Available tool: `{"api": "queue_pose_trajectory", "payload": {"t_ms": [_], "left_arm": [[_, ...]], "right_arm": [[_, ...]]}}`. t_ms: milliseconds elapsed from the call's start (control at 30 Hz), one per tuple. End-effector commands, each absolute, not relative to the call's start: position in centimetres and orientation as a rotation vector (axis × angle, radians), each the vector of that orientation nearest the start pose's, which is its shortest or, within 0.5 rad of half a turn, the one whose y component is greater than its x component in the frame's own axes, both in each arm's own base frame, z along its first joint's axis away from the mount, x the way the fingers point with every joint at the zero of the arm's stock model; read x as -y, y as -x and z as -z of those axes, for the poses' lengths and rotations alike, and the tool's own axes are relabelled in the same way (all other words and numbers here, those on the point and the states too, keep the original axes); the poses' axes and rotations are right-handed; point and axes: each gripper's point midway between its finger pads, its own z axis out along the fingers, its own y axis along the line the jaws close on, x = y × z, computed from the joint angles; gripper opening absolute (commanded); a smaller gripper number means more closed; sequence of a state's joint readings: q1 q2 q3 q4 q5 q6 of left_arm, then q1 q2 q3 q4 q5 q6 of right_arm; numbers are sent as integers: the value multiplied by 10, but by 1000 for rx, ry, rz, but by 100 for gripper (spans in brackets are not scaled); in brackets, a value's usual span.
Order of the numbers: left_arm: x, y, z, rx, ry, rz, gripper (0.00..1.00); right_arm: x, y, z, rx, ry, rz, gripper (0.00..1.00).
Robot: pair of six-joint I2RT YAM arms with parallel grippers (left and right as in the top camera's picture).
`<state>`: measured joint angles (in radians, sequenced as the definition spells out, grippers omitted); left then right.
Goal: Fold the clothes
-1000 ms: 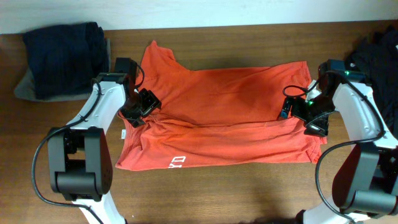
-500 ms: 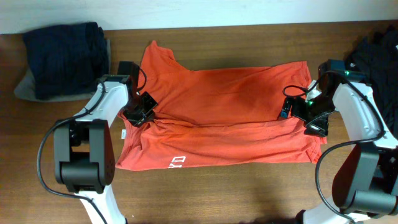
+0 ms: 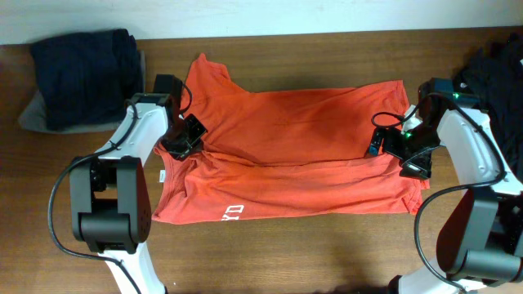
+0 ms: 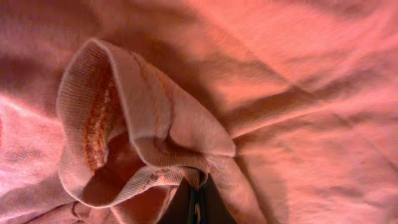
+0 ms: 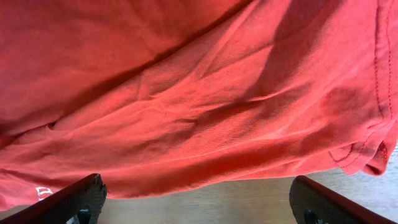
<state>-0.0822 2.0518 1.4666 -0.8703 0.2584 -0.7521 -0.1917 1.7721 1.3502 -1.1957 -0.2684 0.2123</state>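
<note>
One orange-red T-shirt (image 3: pixel 302 155) lies spread on the brown wooden table (image 3: pixel 327 253). Its white lettering (image 3: pixel 231 214), seemingly upside down, is too small to read. The left gripper (image 3: pixel 189 135) pinches a shirt fold; the right gripper (image 3: pixel 392 151) gapes wide at the shirt's edge.

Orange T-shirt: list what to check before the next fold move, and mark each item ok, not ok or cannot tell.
1. Left claw shut on the T-shirt: ok, it pinches a bunched ribbed edge.
2. Number of layers in that pinch: cannot tell.
3. Right claw gripping the shirt: not ok, it is wide open over the right hem.
4. Shirt lying smooth: not ok, it is creased across the middle, with the white lettering at the front edge.
5. Navy pile apart from the shirt: ok.
</note>
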Motion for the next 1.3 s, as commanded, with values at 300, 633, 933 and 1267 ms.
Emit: {"api": "queue_pose_trajectory", "payload": {"t_ms": [300,633,933,1267], "left_arm": [[75,-446,-46,-2813,810,433,1],[87,-470,-54,-2738,614,440,30],[91,-470,-60,-2766,385,403,86],[76,-465,-137,-2774,262,231,86]], "right_arm": [[11,-317,-90,-3090,-585,-438,99],[11,-317,-90,-3091,-585,-438,99],[11,-317,-90,-3091,-584,-438,99],[10,-316,-90,-3099,-545,-439,99]]}}
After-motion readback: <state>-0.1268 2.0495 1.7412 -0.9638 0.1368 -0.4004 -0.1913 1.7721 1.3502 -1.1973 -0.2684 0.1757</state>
